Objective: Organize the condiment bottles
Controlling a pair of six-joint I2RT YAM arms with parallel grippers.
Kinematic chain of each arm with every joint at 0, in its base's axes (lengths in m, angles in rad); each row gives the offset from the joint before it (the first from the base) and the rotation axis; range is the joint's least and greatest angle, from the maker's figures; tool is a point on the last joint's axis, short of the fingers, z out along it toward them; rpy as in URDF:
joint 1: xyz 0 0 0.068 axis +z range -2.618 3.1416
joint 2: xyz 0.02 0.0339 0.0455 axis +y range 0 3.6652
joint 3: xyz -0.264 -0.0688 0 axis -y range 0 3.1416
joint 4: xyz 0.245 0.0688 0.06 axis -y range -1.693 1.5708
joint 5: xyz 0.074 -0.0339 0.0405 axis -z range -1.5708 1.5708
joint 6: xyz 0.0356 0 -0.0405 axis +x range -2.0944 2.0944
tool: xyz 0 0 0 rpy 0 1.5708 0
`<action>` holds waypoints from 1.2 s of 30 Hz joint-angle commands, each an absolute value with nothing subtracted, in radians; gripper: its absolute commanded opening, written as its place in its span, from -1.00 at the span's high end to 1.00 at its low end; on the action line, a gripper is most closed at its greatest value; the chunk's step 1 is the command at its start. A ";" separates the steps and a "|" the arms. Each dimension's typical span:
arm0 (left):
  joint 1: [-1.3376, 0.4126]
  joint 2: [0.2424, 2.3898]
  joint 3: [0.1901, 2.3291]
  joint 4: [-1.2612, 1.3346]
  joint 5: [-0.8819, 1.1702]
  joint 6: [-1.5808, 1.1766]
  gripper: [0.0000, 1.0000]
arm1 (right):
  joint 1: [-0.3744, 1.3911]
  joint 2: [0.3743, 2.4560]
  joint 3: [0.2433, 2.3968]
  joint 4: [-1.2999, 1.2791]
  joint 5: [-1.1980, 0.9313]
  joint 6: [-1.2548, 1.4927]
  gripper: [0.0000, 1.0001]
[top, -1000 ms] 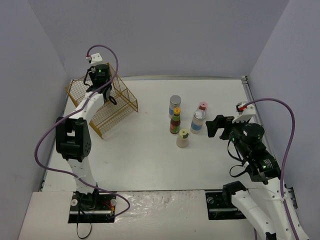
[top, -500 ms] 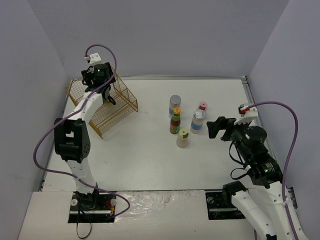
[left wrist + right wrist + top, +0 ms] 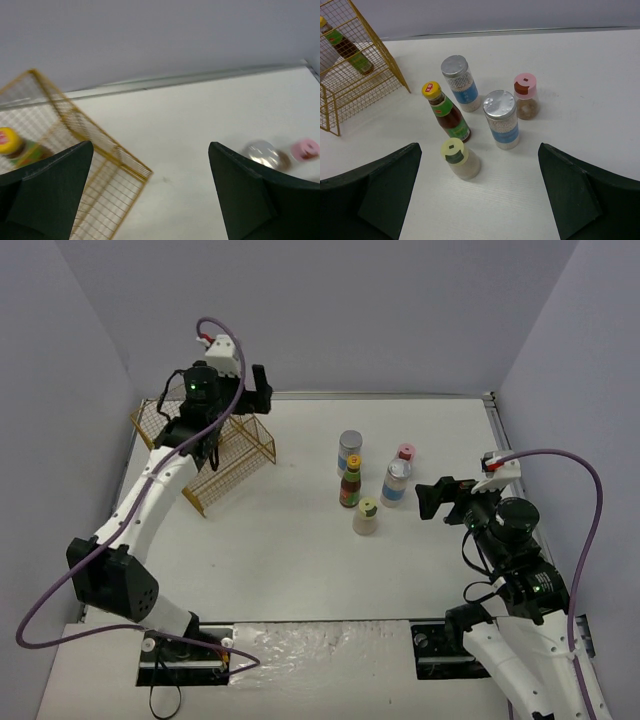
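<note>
**A:** Where are the condiment bottles?

**B:** Five stand upright in a cluster right of centre in the overhead view, on the white table (image 3: 300, 560). In the right wrist view, a dark yellow-capped bottle (image 3: 446, 114) with a red-green label is left of the middle. A green-capped bottle (image 3: 459, 159) is just below it and a silver-lidded bottle (image 3: 457, 82) with a blue label just above it.

**A:** And the other two in the cluster?

**B:** The other silver-lidded bottle (image 3: 501, 120) is at the centre of that view. The pink-capped bottle (image 3: 525, 95) is just up and right of it (close, though I cannot tell whether they touch).

**A:** That leaves one.

**B:** The second dark bottle (image 3: 347, 50) lies slanted inside the gold wire basket (image 3: 225, 475), at the upper left of both the overhead and right wrist views. The left wrist view shows its yellow cap at the left edge, behind the mesh.

**A:** How are the grippers?

**B:** The left gripper (image 3: 258, 392) hangs over the basket's far right corner, upper left in the overhead view. Its jaws are spread wide with nothing between them. The right gripper (image 3: 432, 500) is right of the cluster and faces it, near the bottles but clear of them. Its jaws are also fully apart and empty.
</note>
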State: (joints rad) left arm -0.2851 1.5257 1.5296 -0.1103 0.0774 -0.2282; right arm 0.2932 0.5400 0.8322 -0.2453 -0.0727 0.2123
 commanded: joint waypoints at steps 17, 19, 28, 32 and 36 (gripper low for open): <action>-0.689 1.637 1.224 0.385 0.398 -0.120 -0.94 | 0.302 0.534 0.848 -0.187 -0.074 0.215 -1.00; -0.704 1.657 1.231 0.392 0.388 -0.110 -0.94 | 0.302 0.532 0.847 -0.187 -0.071 0.215 -1.00; -0.725 1.761 1.290 0.412 0.347 -0.088 -0.92 | 0.302 0.532 0.843 -0.187 -0.070 0.213 -1.00; -0.729 1.783 1.293 0.430 0.334 -0.083 -0.73 | 0.305 0.531 0.839 -0.187 -0.068 0.213 -1.00; -0.730 1.787 1.282 0.446 0.327 -0.078 -0.45 | 0.304 0.532 0.838 -0.187 -0.067 0.212 -1.00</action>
State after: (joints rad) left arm -0.7200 1.8243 1.2213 0.3216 0.3373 -0.1000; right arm 0.2962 0.5278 0.8318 -0.2504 -0.0731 0.2127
